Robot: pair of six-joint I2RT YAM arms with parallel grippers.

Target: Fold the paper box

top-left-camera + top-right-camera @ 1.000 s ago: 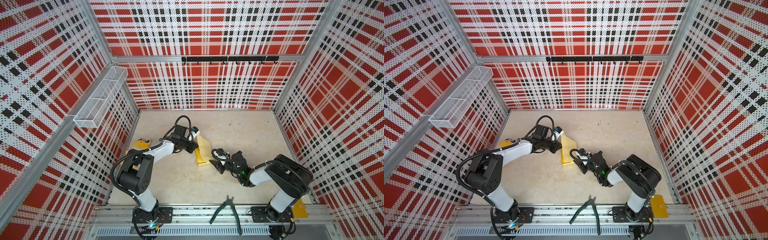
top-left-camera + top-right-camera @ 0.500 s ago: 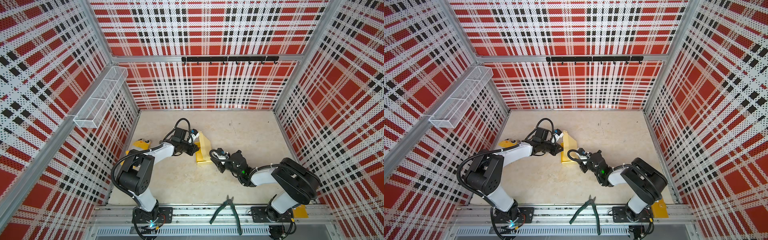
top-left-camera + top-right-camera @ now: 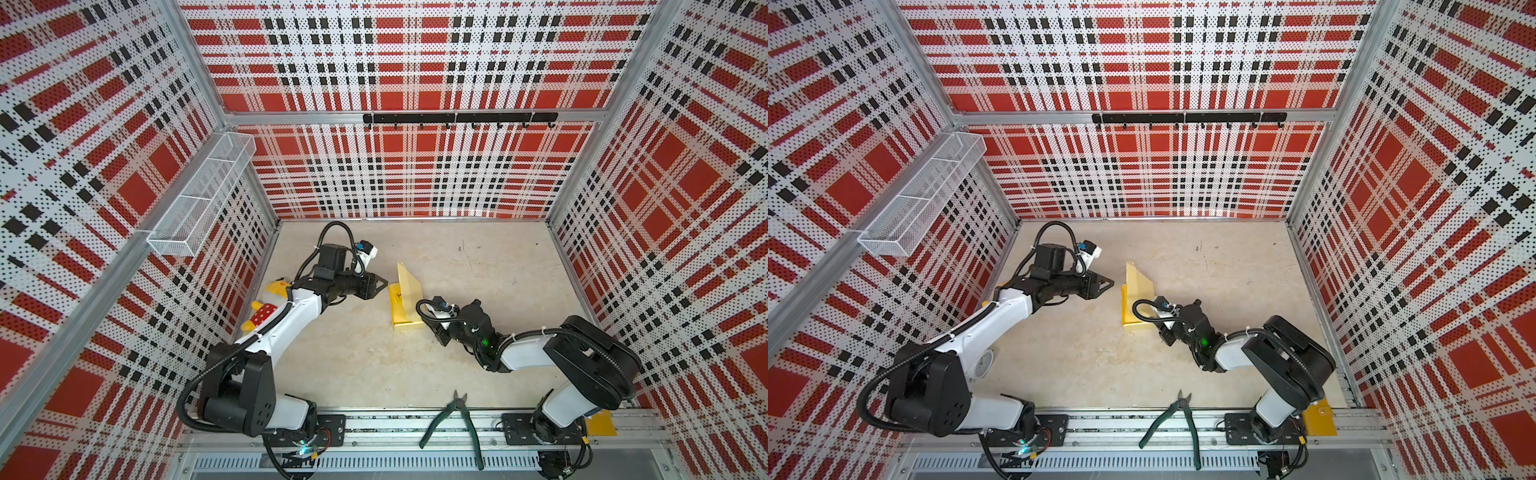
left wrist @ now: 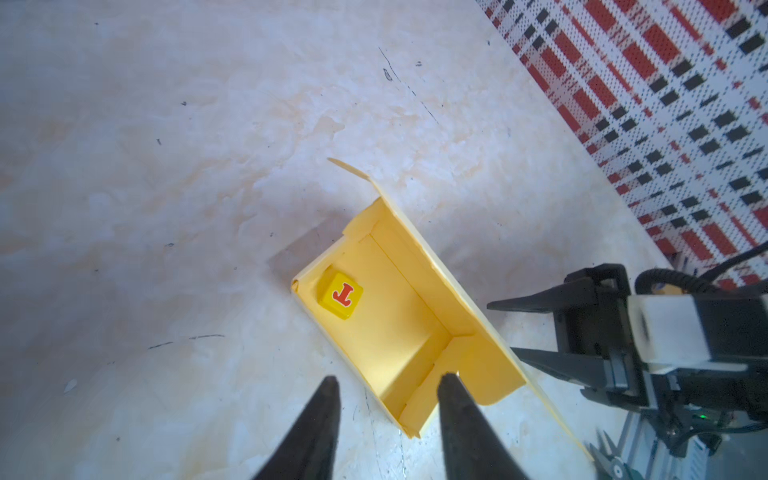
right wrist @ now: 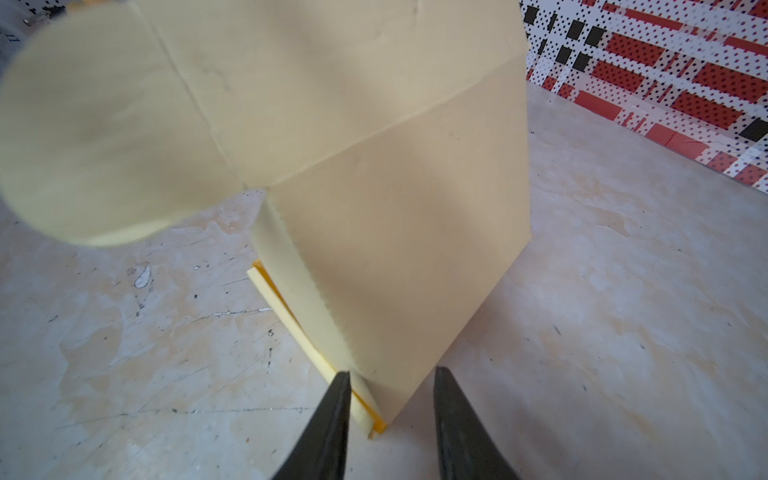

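Paper box (image 3: 399, 309) sits near the middle of the table (image 3: 357, 365) in both top views. Its shallow tray lies flat, and its lid (image 3: 409, 282) is raised nearly upright along the long side facing the right arm. We see the left gripper (image 3: 381, 286) just beside the tray's opposite side, jaws apart and holding nothing. We judge it stands off so the lid has room to swing down. The right gripper (image 3: 432, 326) is low at the box's near corner, mostly hidden under its own wrist, so here we cannot tell how its jaws stand. A plush toy (image 3: 270, 303) lies by the left arm and pliers (image 3: 453, 419) lie on the front rail, both well apart from the work

From the left wrist we look into the open tray, where a small yellow cube (image 4: 340, 296) with a red mark rests in one corner. The left gripper's fingers (image 4: 320, 415) are spread and grip nothing. Beyond the lid the right gripper shows with parted jaws, its tips at the lid's outer face. We take that as a brace that keeps the lid from falling back

From the right wrist the lid's outer face fills most of the picture, with a rounded tab (image 5: 95, 137) blurred close to the lens. The right gripper's fingers (image 5: 332, 415) straddle the box's near corner, apart and, as far as we can tell, not clamped on it. We judge that closing calls for a push on the lid toward the tray
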